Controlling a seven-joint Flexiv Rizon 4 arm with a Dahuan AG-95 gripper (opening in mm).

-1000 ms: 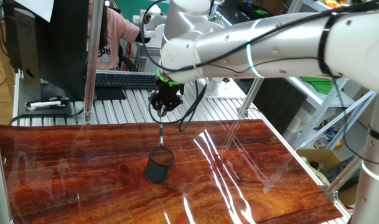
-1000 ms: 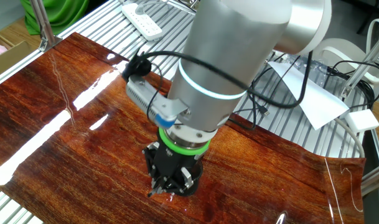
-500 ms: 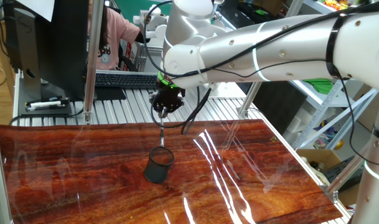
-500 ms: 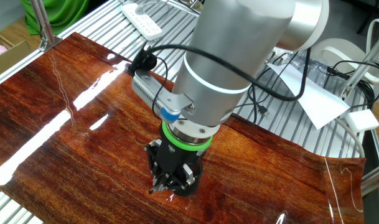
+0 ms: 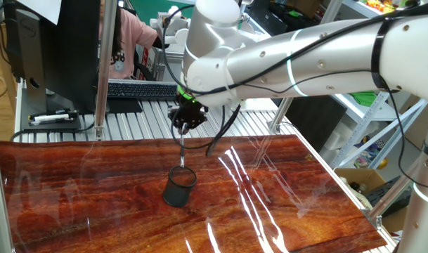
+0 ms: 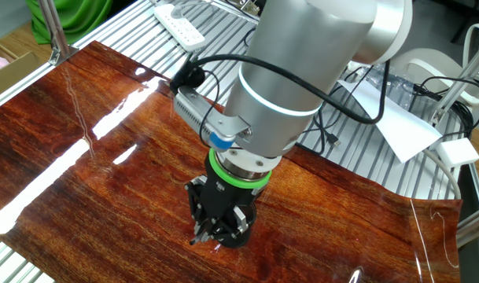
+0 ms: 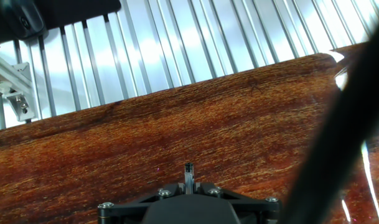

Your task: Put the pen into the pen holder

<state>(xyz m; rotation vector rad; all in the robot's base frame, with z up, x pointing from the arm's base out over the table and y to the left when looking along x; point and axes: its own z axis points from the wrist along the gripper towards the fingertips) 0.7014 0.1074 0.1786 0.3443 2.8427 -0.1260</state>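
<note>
pen [image 5: 182, 152] stays pinched in the end effector [image 5: 183, 128], unmoved above the pen holder [image 5: 179, 186].

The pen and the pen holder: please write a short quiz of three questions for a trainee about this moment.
1. True or false: the pen already lies flat on the table.
2. What does the hand hold?
3. The pen holder is: A) upright, B) tipped over, C) outside every view.

Key:
1. False; it hangs nearly upright, its lower end at the holder's rim.
2. The pen.
3. A.
</note>
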